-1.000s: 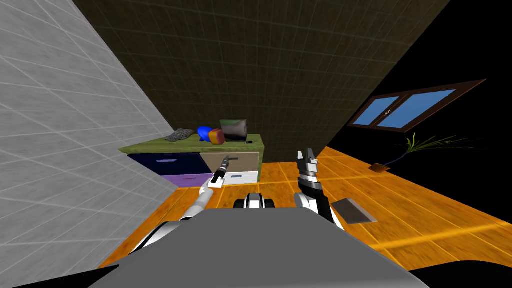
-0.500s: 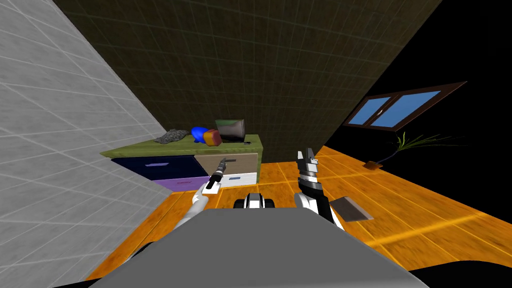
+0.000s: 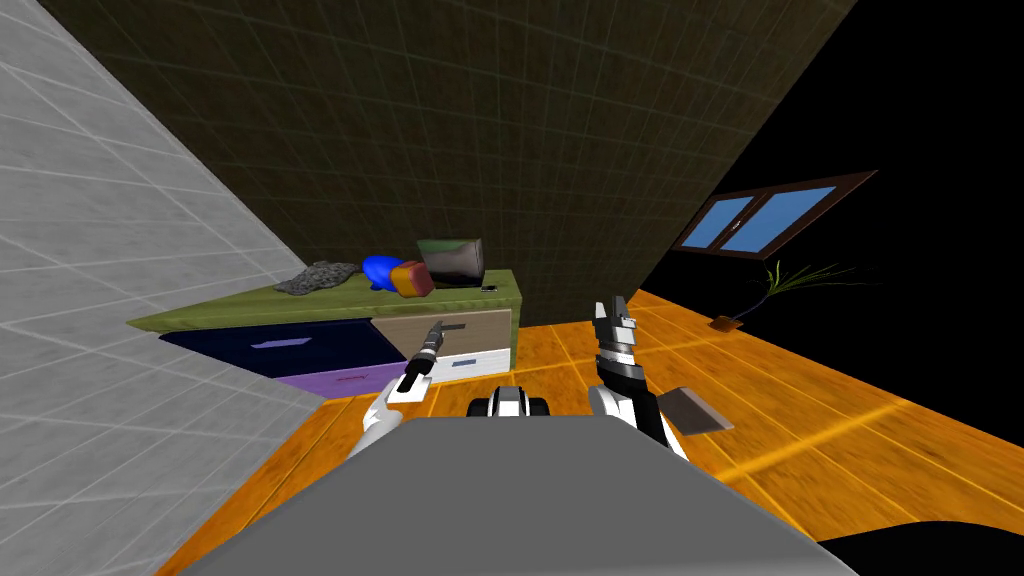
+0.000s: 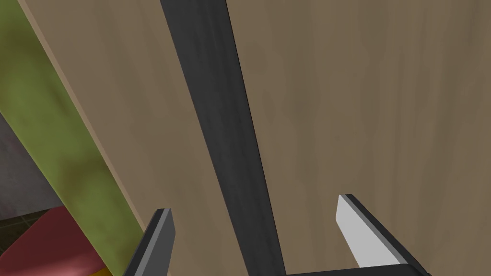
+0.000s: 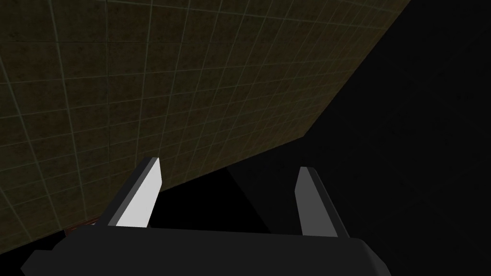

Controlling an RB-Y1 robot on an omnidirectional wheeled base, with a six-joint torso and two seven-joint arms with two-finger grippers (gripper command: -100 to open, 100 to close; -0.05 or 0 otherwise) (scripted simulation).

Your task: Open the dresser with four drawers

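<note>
Currently dresser (image 3: 330, 300) stands left, against the wall; left gripper (image 4: 253, 206) wide open, empty, fingers straddling the dark handle (image 4: 216, 120) of the tan drawer (image 4: 359, 96); right gripper (image 5: 229, 165) open, empty, raised. Risk: closing while seated this shallow, blades may slip off the handle on the pull.

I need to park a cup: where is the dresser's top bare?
The dresser top is bare at its left end, between the grey wall and the crumpled grey heap. Crowded rightward: blue lump, orange block, dark box.
</note>
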